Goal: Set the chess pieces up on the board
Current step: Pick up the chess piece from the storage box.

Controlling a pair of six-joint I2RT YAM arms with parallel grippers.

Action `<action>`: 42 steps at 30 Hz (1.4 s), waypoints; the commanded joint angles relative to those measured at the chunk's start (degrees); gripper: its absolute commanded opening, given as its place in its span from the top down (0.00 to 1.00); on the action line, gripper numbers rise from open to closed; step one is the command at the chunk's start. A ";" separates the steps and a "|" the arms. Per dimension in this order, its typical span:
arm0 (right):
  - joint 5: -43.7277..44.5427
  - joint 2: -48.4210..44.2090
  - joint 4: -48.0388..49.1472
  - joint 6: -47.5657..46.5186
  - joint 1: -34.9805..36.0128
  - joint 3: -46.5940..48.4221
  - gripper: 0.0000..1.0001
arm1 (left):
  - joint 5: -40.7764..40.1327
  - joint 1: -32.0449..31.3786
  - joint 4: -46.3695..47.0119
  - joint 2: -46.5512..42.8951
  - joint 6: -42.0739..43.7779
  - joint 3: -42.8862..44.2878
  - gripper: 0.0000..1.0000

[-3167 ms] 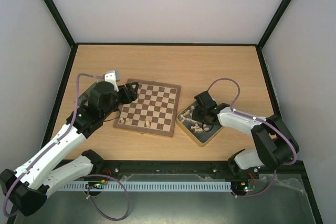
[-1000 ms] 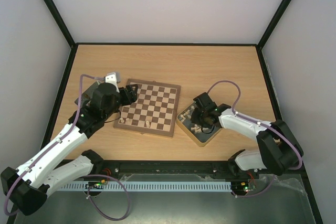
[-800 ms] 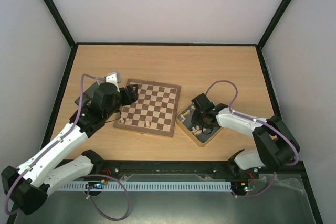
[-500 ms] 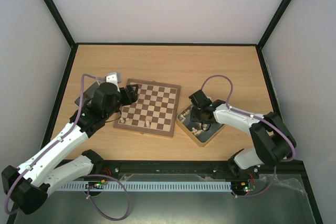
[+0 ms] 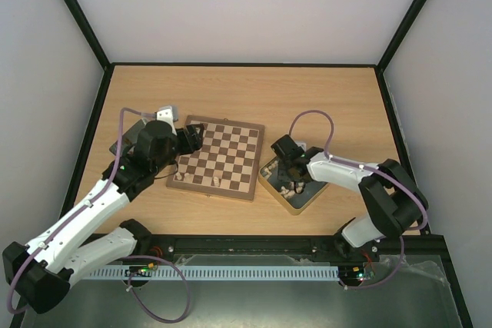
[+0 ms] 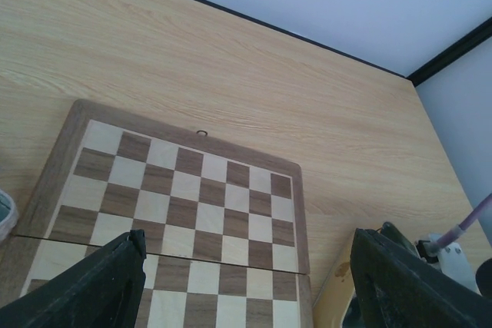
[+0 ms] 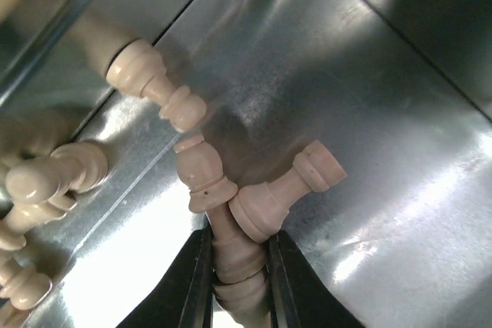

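The chessboard (image 5: 218, 157) lies mid-table with a few pale pieces (image 5: 218, 181) on its near rows; it also shows in the left wrist view (image 6: 184, 205). My left gripper (image 5: 192, 137) hovers at the board's left edge, open and empty, its fingers (image 6: 100, 286) wide apart. My right gripper (image 5: 290, 175) is down inside the gold tin (image 5: 307, 199). In the right wrist view its fingers (image 7: 198, 282) are shut on a pale chess piece (image 7: 234, 255) lying on the tin's metal floor. Other pale pieces (image 7: 288, 190) lie touching it.
More pale pieces (image 7: 54, 178) are piled at the tin's left side. A dark tray (image 5: 127, 134) sits left of the board behind the left arm. Black frame rails edge the table.
My right gripper has shifted left and toward the board-side part of the tin. The left arm has barely moved.
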 commanded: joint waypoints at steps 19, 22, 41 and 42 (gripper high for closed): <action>-3.17 -30.45 31.40 -5.73 -0.21 -17.55 0.94 | 32.28 -6.50 16.42 26.79 -6.53 10.09 0.24; -10.58 -36.72 37.72 -8.84 -0.24 -22.85 0.96 | 37.05 -8.19 17.46 33.46 -6.22 15.30 0.24; -9.76 -46.93 35.11 -14.44 -0.29 -24.62 0.97 | 50.93 -10.55 21.37 46.33 -6.03 23.12 0.42; -9.89 -46.55 34.84 -14.39 -0.28 -24.45 0.97 | 50.86 -10.70 21.39 46.66 -5.95 23.39 0.45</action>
